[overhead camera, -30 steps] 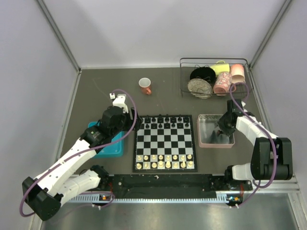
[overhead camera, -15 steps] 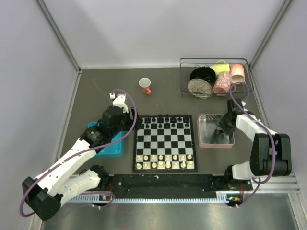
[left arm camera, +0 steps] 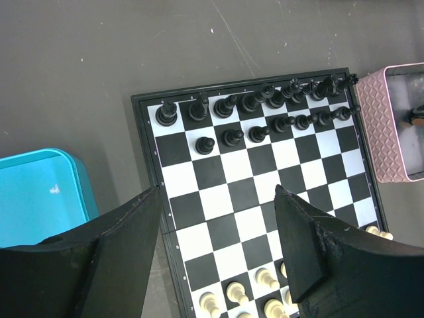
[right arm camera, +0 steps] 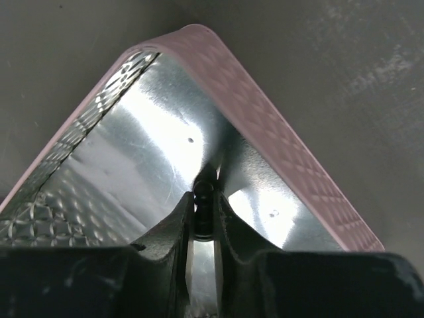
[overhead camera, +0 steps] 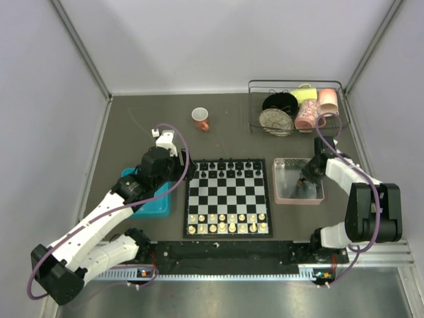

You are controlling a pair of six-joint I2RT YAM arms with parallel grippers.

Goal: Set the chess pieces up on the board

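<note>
The board [overhead camera: 228,196] lies mid-table, with black chess pieces [overhead camera: 228,169] in its two far rows; the left wrist view shows those chess pieces [left arm camera: 246,120] and the board [left arm camera: 233,193] from above. In the right wrist view my right gripper [right arm camera: 204,215] is down inside the pink tray [right arm camera: 265,116], shut on one small black chess piece [right arm camera: 203,192] near the tray floor. From above, the right gripper [overhead camera: 306,181] hangs over that pink tray [overhead camera: 298,199]. My left gripper [left arm camera: 217,199] is open with nothing between its fingers, over the board's left side [overhead camera: 187,169].
Cream-white pieces [overhead camera: 228,225] fill the board's two near rows. A teal tray [overhead camera: 142,207] sits left of the board under the left arm. A wire rack [overhead camera: 295,109] with cups and a plate stands back right. An orange cup [overhead camera: 201,118] stands behind the board.
The right gripper's jaws have closed onto a black piece inside the pink tray, the arm shifting slightly. The left arm has not moved.
</note>
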